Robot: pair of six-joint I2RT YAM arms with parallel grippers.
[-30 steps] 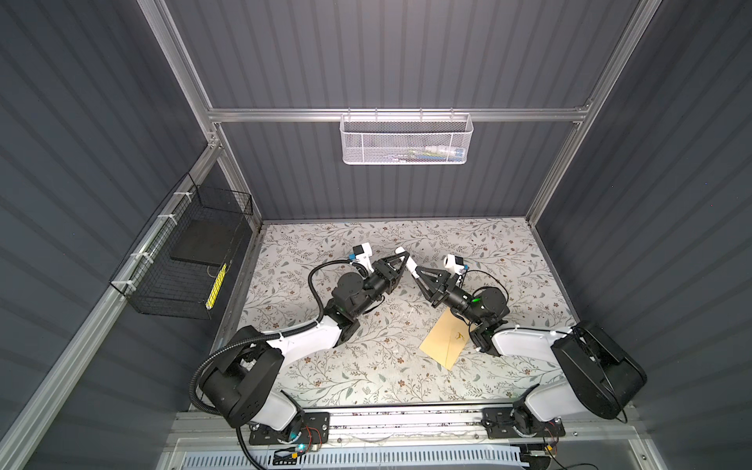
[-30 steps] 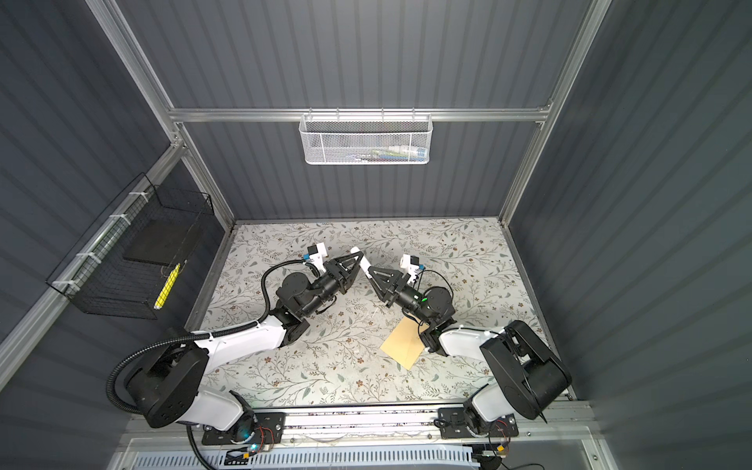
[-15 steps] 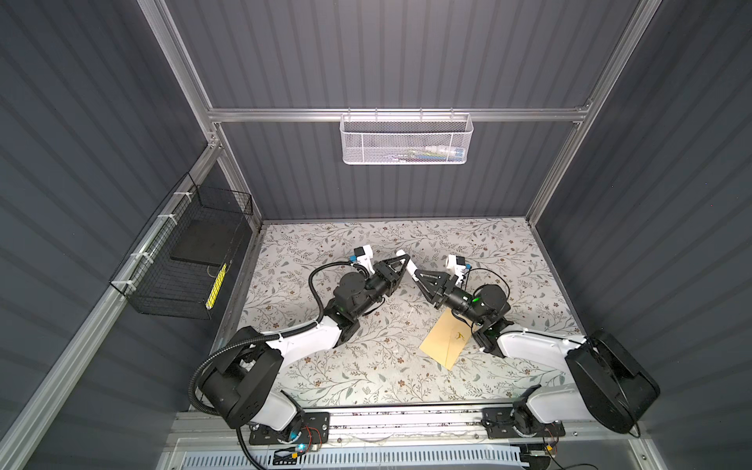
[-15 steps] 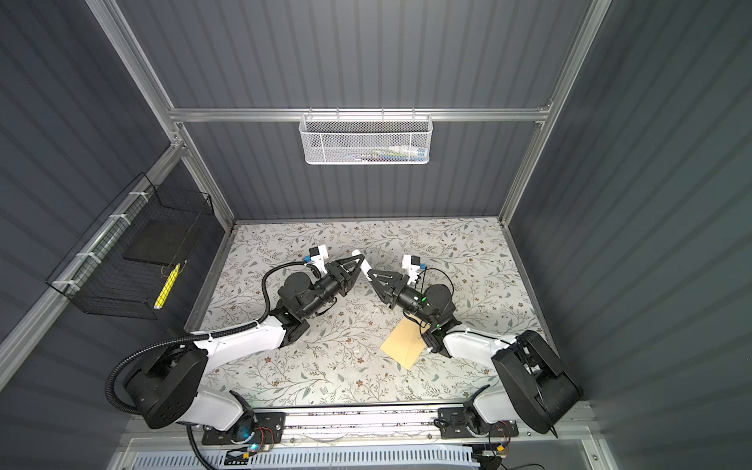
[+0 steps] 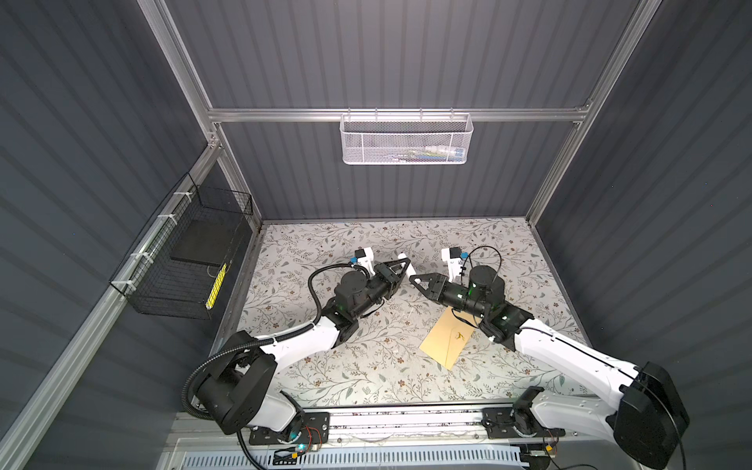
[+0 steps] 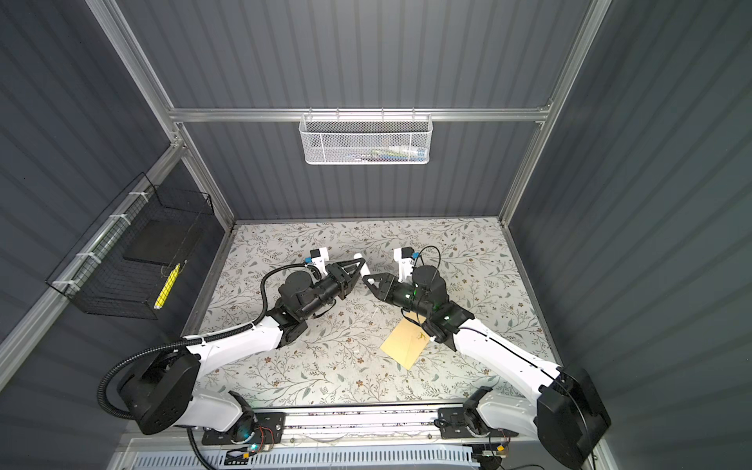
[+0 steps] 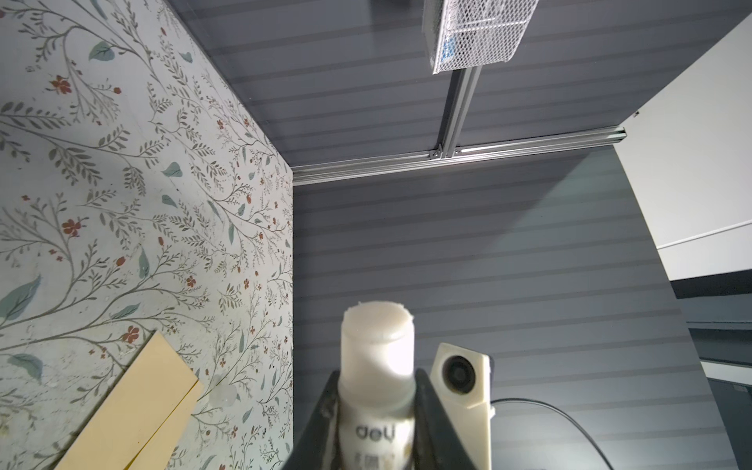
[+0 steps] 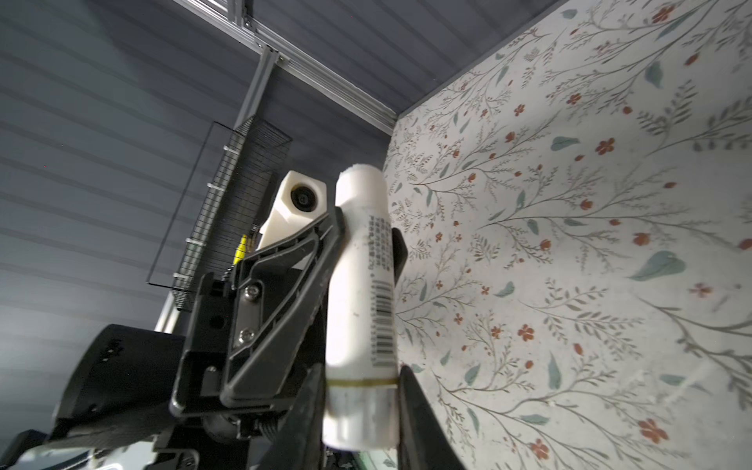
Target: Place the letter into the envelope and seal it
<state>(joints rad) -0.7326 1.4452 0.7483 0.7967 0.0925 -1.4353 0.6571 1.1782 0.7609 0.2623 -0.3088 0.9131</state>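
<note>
Overhead light is brightest on the floral tabletop [image 5: 366, 366]; the walls around it are dim. In the left wrist view the white stick [image 7: 376, 366] is blurred and glaring.

The middle of the surface [image 5: 366, 366] is blocked by the left gripper [image 5: 401, 270] and the right gripper [image 5: 415, 280], whose fingers [image 8: 323, 242] are closed on one glue stick [image 8: 360, 285] held above it. The envelope [image 5: 445, 342] is laid flat beside the right arm and partly overhung by it. Bare room is left along the back wall and on the near strip between the two arms.
</note>
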